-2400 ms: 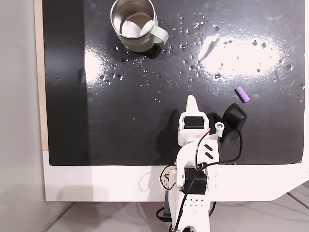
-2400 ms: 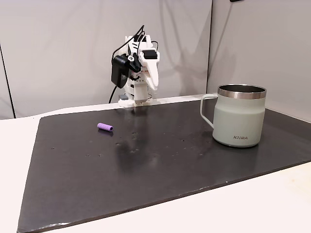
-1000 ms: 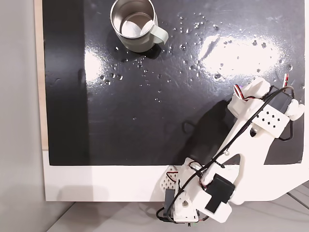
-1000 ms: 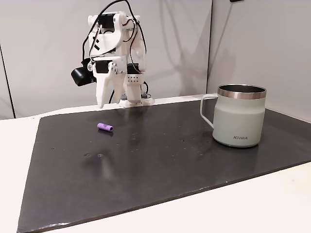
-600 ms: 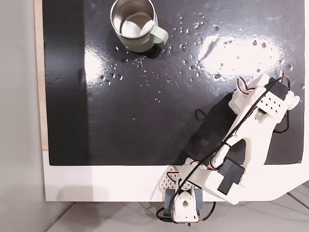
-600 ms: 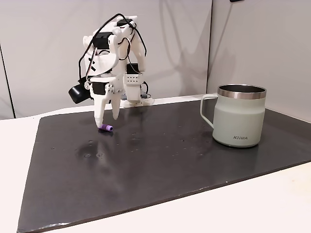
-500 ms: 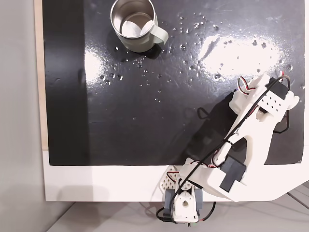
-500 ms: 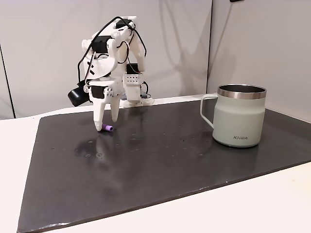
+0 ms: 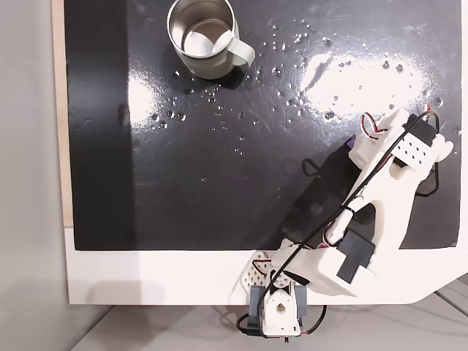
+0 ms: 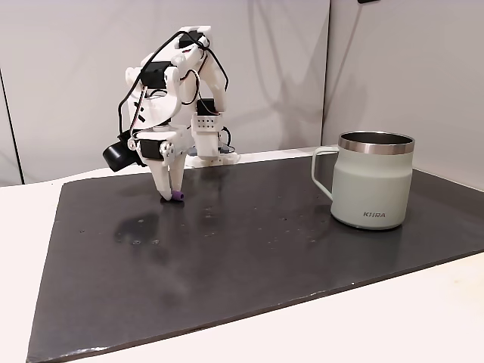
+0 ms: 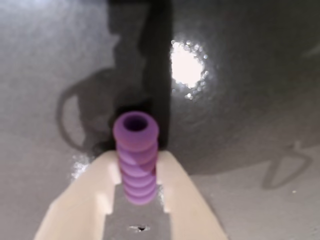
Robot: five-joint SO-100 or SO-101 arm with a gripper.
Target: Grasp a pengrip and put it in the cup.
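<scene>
White arm [image 9: 380, 197] over black mat [image 9: 219, 146], purple pengrip [image 9: 352, 144] peeking out, cup [image 9: 201, 36] far off

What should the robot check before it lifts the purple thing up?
1. Pengrip between both fingers: ok.
2. Gripper shut on it: ok, fingers hug both sides in the wrist view.
3. Grip centred: not ok, its open end sticks out past the fingertips.
4. Cup upright, mouth open: ok.
5. Cup empty: ok.
6. Mat clear between gripper and cup: ok.
</scene>
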